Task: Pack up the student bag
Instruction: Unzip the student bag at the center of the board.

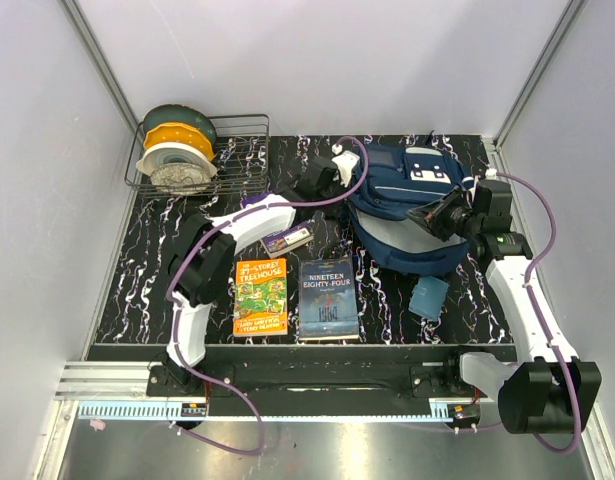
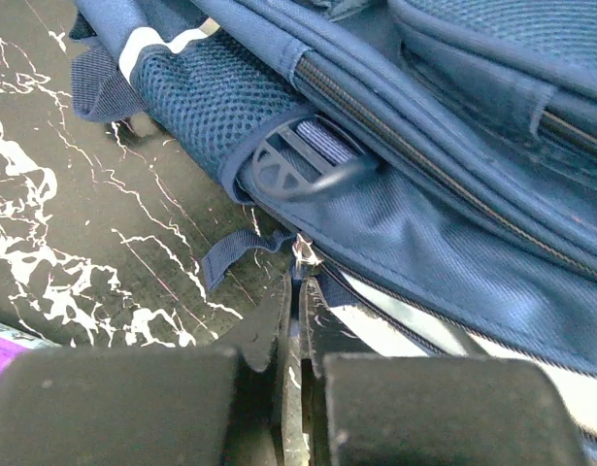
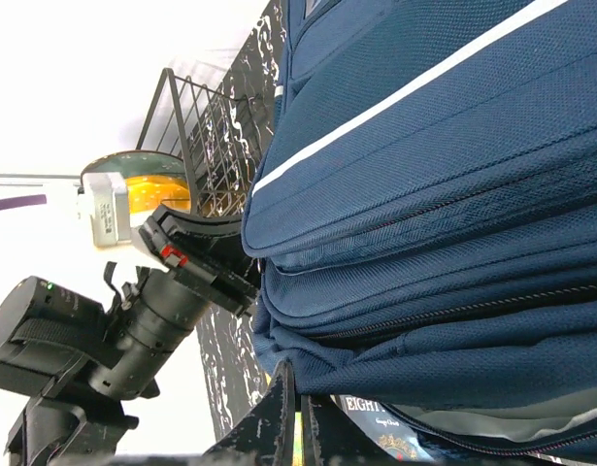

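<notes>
**Both jaws closed at the backpack**

I see the large navy blue fabric backpack with white stripes (image 1: 402,195) sitting at the far right of the black, white-veined worktop (image 1: 147,260), between my two arms. The left arm (image 1: 252,225) reaches its left side. In the left wrist view, the left jaws are pressed together with their tips at a small metal zip pull (image 2: 303,254), below a navy mesh side pocket (image 2: 201,97). I cannot tell whether the pull is pinched.

The right arm (image 1: 522,300) comes in from the right. The right jaws are also together, tips against the backpack's fabric; whether they trap any cloth I cannot tell.

Nearer me, an orange-and-green paperback (image 1: 260,297) and a dark blue paperback (image 1: 328,299) lie side by side. A small teal-blue pouch (image 1: 428,297) lies just beside the backpack. A black wire basket (image 1: 242,160) holding plates and bowls stands far left.
</notes>
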You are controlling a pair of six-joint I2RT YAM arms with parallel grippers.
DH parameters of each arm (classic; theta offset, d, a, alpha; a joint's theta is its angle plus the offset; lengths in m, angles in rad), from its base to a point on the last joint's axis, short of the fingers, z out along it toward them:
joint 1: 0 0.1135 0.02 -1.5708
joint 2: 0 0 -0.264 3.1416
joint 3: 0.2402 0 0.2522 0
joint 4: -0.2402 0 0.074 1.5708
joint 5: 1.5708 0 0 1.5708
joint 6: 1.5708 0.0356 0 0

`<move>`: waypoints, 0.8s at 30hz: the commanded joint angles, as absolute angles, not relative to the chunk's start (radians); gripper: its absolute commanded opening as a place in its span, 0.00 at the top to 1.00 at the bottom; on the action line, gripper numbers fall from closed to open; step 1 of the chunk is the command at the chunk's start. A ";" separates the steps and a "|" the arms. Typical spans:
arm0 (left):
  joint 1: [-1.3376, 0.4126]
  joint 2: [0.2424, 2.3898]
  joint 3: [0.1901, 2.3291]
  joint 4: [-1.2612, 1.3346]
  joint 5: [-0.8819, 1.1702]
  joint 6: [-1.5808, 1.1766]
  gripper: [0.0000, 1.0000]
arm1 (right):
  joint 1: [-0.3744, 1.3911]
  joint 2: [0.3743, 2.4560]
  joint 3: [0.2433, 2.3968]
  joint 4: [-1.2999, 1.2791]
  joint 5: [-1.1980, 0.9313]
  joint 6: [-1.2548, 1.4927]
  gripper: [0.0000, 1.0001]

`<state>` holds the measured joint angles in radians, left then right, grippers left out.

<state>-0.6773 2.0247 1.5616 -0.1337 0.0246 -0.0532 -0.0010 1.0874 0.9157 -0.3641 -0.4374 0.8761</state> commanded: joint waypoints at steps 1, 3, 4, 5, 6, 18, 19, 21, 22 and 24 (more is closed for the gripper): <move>-0.646 2.039 1.646 -0.132 -0.006 -0.084 1.00 | -0.006 1.052 0.957 -0.302 -0.483 0.876 1.00; -0.647 2.004 1.626 -0.121 -0.006 -0.089 0.85 | -0.006 1.078 0.953 -0.270 -0.498 0.890 1.00; -0.647 1.984 1.612 -0.115 -0.006 -0.087 0.75 | -0.006 1.091 0.953 -0.255 -0.521 0.896 1.00; -0.647 1.961 1.583 -0.107 -0.006 -0.084 0.65 | -0.006 1.118 0.954 -0.224 -0.531 0.913 1.00; -0.647 1.912 1.569 -0.100 -0.006 -0.080 0.53 | -0.006 1.132 0.956 -0.210 -0.540 0.920 1.00; -0.647 1.531 1.394 -0.016 0.167 -0.014 0.01 | -0.006 1.324 1.066 -0.173 -0.574 0.931 1.00; -0.647 1.523 1.391 -0.003 0.210 -0.014 0.01 | -0.006 1.330 1.077 -0.198 -0.569 0.907 1.00; -0.650 1.516 1.388 0.032 0.257 -0.008 0.01 | -0.005 1.351 1.117 -0.280 -0.566 0.890 1.00; -0.653 1.516 1.387 0.031 0.288 -0.008 0.01 | -0.006 1.361 1.132 -0.307 -0.571 0.876 1.00; -0.658 1.503 1.361 0.075 0.337 -0.006 0.01 | -0.005 1.390 1.161 -0.362 -0.598 0.882 1.00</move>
